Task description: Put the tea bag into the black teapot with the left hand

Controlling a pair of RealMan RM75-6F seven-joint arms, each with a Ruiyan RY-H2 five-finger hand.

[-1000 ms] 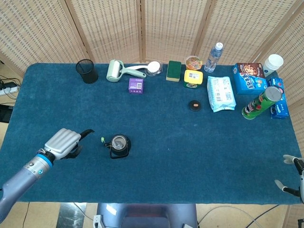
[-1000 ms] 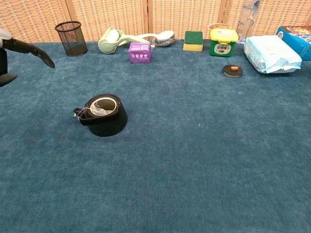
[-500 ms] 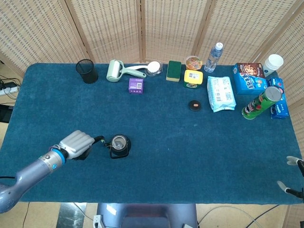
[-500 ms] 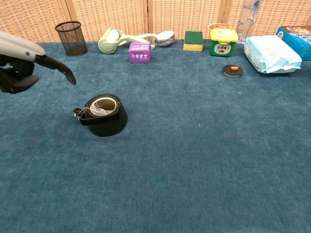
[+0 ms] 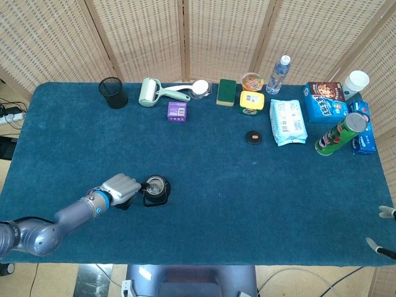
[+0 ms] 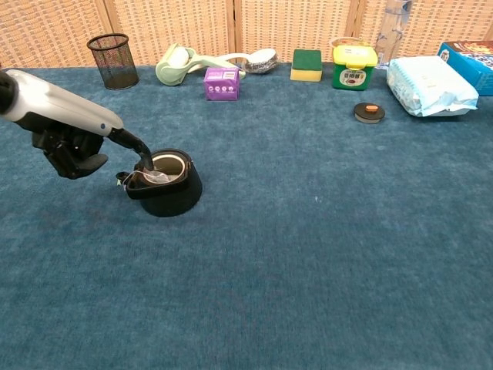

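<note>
Left hand point(image 6: 73, 135) newly at round teapot point(image 6: 164, 183)

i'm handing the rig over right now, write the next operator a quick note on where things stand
Left hand: beside the black teapot, one extended finger reaching over the pot's open rim; other fingers curled in. Whether it pinches anything cannot be told.
Right hand: only its fingertips show at the table's near right edge, holding nothing visible.
Tea bag: pale bag appears to lie inside the open pot; its small green tag hangs outside on the left by the handle.
Done: bag looks to be in the pot.
Left: reach further into the pot to the tea bag with the left hand.
</note>
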